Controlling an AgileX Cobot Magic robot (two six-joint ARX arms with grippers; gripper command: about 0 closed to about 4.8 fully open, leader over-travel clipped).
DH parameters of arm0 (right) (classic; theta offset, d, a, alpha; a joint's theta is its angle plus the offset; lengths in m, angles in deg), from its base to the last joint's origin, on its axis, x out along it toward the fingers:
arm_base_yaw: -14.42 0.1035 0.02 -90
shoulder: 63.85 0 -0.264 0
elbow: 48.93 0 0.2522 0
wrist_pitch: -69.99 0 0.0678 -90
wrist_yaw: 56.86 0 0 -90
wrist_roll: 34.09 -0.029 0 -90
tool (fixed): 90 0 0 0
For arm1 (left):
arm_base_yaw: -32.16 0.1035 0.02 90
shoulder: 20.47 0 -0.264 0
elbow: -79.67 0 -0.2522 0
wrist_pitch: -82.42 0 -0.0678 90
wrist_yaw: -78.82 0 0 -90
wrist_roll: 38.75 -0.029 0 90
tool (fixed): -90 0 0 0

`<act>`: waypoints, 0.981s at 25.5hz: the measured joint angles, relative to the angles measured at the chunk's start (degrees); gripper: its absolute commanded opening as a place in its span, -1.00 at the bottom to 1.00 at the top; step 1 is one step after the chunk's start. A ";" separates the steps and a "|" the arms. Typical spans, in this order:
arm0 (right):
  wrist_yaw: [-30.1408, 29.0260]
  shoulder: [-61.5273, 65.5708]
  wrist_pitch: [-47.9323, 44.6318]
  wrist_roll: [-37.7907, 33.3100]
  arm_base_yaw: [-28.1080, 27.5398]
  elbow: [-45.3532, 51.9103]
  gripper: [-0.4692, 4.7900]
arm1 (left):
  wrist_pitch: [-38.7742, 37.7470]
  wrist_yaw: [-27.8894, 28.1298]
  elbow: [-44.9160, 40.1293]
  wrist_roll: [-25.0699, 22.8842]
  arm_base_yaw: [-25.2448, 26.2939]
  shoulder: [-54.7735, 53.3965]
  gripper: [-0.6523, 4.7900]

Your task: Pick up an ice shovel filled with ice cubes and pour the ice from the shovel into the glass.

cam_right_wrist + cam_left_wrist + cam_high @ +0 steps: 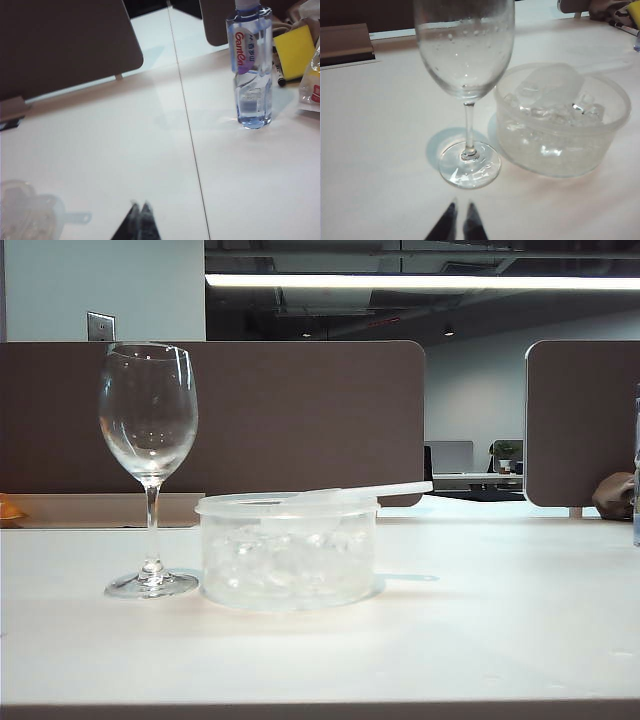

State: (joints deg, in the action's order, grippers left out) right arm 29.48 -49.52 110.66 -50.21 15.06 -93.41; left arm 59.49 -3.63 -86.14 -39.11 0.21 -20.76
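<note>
While the ice shovel (345, 496) lies across the top of the round tub (288, 552), its thin handle sticks out past the rim. Ice cubes (555, 110) fill the tub under it. The glass (149, 455) stands upright just beside the tub on the white table (480, 640). The left gripper (461, 220) is held above the table, short of the glass, tips nearly together, holding nothing. The right gripper (140, 212) is closed and empty, high above the table, well away from the shovel's handle. A water bottle (249, 67) stands well apart.
</note>
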 measured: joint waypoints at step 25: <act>-8.90 54.25 -46.86 -30.80 22.91 0.15 -0.56 | 0.02 0.02 -0.02 0.00 -0.31 0.02 -0.65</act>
State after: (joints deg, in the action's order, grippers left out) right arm 20.58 4.73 63.80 -81.01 37.97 -93.26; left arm 59.51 -3.61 -86.16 -39.11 -0.09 -20.74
